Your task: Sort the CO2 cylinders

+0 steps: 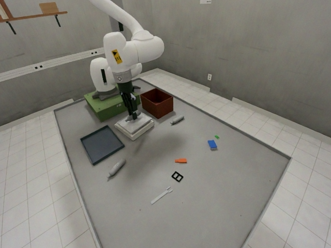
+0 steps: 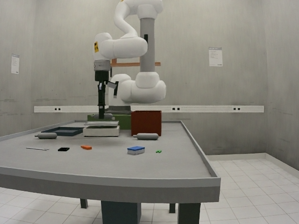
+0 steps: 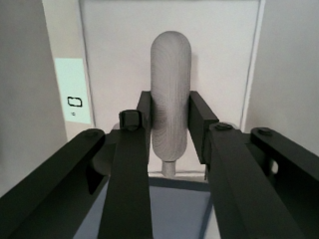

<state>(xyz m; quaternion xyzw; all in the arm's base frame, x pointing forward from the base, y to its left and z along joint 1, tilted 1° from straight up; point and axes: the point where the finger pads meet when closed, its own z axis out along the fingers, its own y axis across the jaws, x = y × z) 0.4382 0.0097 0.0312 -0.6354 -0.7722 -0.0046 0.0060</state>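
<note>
My gripper [image 1: 133, 114] is shut on a grey CO2 cylinder [image 3: 169, 107] and holds it lying level just above the white scale [image 1: 134, 124]. In the exterior view the held cylinder [image 2: 104, 116] is a little above the scale's plate [image 2: 101, 123]. The wrist view shows the scale's display [image 3: 73, 103] to the left of the fingers. A second cylinder [image 1: 177, 119] lies on the table beside the red-brown scrap bin [image 1: 156, 102]. A third cylinder [image 1: 116, 167] lies in front of the dark blue tray [image 1: 101, 144].
The green robot base [image 1: 110, 102] stands behind the scale. Small items lie on the table: a blue block [image 1: 212, 144], a green piece [image 1: 216, 136], an orange piece [image 1: 180, 160], a black frame [image 1: 177, 176] and a white fork [image 1: 161, 195].
</note>
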